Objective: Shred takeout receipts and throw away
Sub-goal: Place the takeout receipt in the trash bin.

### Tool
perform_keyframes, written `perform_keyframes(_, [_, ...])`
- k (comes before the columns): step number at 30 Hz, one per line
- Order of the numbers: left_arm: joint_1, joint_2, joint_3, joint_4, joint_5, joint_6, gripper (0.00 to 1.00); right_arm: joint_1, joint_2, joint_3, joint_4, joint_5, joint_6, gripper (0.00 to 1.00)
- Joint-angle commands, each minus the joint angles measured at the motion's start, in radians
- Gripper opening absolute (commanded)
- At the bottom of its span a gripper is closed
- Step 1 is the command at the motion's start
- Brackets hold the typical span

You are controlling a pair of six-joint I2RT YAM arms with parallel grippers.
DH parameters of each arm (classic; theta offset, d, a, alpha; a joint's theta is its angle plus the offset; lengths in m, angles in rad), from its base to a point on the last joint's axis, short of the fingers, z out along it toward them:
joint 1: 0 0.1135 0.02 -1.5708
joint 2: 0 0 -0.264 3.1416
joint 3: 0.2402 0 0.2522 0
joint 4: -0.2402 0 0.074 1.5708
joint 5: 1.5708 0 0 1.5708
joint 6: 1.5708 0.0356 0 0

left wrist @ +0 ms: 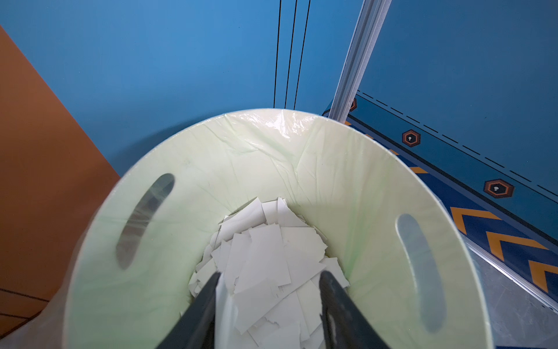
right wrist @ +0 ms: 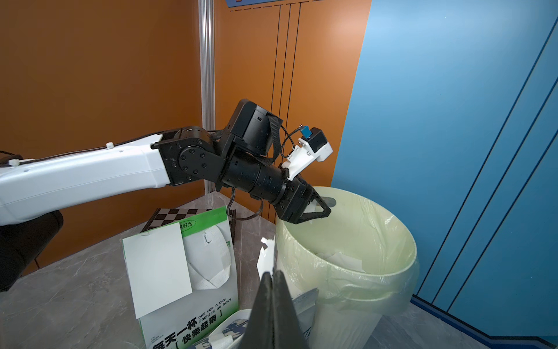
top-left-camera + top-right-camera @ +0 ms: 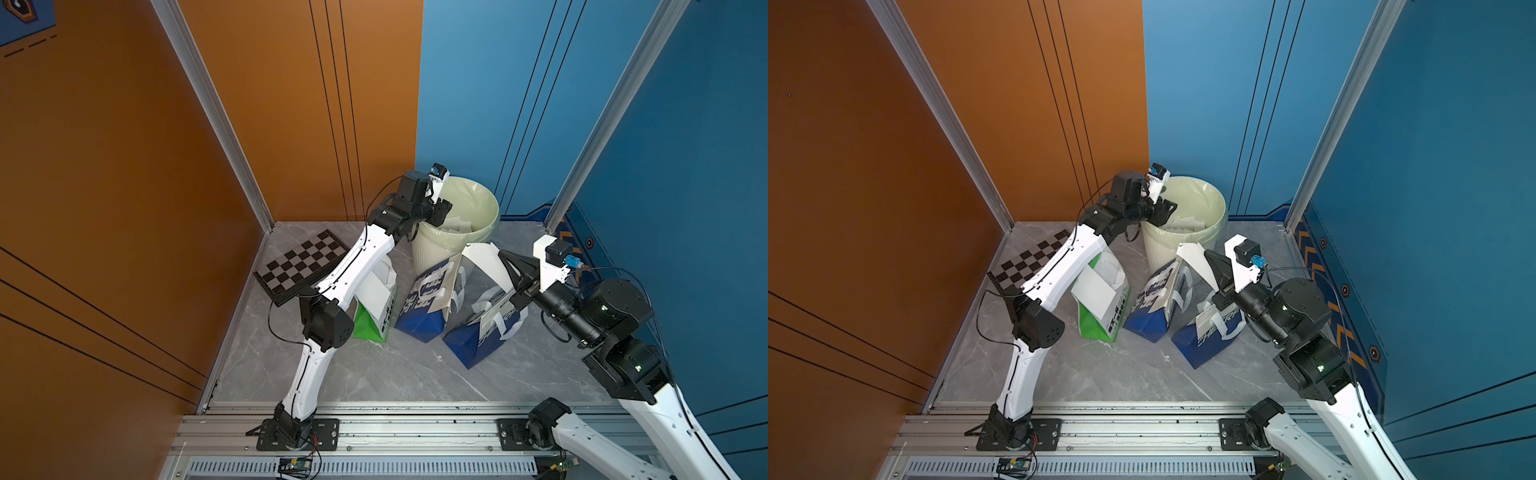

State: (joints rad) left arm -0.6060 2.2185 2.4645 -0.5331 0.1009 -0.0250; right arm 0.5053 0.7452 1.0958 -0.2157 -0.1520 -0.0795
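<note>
Left gripper (image 1: 270, 273) stands open over the bin (image 3: 494, 208) as the right gripper (image 2: 272, 275) holds a torn slip (image 3: 484, 264)

In both top views the lined bin stands at 12 o'clock of the table. The left gripper hangs over its 9 o'clock rim with fingers spread, placed so that anything released falls onto the torn receipt pieces (image 1: 271, 250) heaped inside. A pale scrap shows blurred against one finger, and whether it has dropped free cannot be told. At the bin's 4 o'clock the right gripper, fingers pressed together on the torn slip, holds it upright clear of the blue-white bags (image 3: 419, 320), probably awaiting its turn at the bin. A whole receipt (image 2: 157, 269) is stuck to the green-white bag (image 2: 193, 317) at the bin's 7 o'clock, so the job looks only partly done
</note>
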Motion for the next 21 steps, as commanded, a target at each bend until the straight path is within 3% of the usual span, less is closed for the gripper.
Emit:
perform_keyframes(1, [0.005, -0.106, -0.03, -0.012, 0.024, 0.025, 0.57, -0.017, 0.015, -0.016, 0.015, 0.008, 0.053, 0.0])
perform_keyframes(7, [0.024, -0.171, -0.109, -0.012, 0.093, 0.025, 0.74, -0.032, 0.026, -0.025, 0.038, -0.018, 0.092, 0.0])
perform_keyframes(14, [0.011, -0.127, -0.137, -0.042, 0.111, 0.004, 0.72, -0.036, 0.023, -0.023, 0.039, -0.027, 0.107, 0.0])
perform_keyframes(21, [-0.022, -0.018, -0.019, -0.048, 0.102, 0.032, 0.61, -0.04, 0.011, -0.027, 0.037, -0.036, 0.116, 0.0])
